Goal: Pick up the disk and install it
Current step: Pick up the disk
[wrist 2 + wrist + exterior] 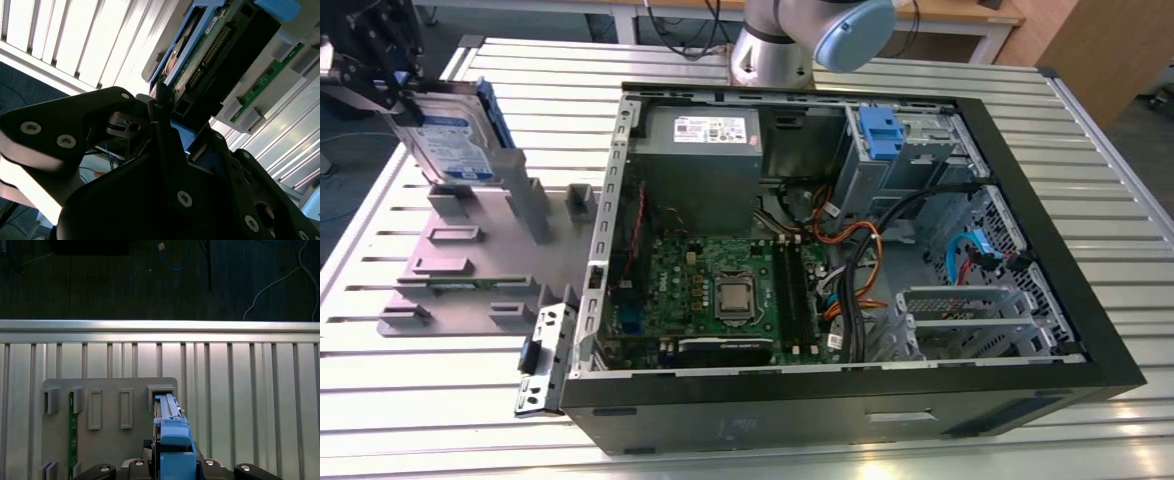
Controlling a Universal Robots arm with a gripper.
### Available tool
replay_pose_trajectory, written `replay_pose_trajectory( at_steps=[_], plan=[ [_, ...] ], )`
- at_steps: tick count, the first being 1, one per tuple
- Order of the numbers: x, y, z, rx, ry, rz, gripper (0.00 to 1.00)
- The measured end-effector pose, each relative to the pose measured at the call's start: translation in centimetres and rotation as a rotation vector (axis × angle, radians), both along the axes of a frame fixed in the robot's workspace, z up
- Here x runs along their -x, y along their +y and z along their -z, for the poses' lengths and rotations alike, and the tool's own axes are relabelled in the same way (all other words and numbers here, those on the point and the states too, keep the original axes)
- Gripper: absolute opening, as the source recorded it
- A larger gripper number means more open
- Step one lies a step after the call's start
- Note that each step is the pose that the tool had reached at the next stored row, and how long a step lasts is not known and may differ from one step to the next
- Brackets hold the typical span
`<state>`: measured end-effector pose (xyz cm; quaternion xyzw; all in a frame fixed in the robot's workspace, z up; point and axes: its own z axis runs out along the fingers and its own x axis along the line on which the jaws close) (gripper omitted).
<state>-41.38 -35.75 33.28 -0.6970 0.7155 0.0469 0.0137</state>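
Here, the gripper (398,100) was clenched on the top edge of the disk (458,135), which stood upright at the grey stand (467,275), beside the open computer case (854,250) on the surface (427,420)

Ribbed metal table (414,420), slats running across. An open computer case (761,415) sits on it, with a flat grey stand (467,270) just beside the case on the exterior view's left. The arm base (767,55) stands at the case's far side.
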Motion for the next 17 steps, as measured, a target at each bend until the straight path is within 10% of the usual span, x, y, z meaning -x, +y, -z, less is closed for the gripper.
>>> replay_pose_trajectory(
  at_steps=[17],
  plan=[
    [0.0, 0.0, -0.12, -0.0005, 0.0, 0.0, 0.37]
  ],
)
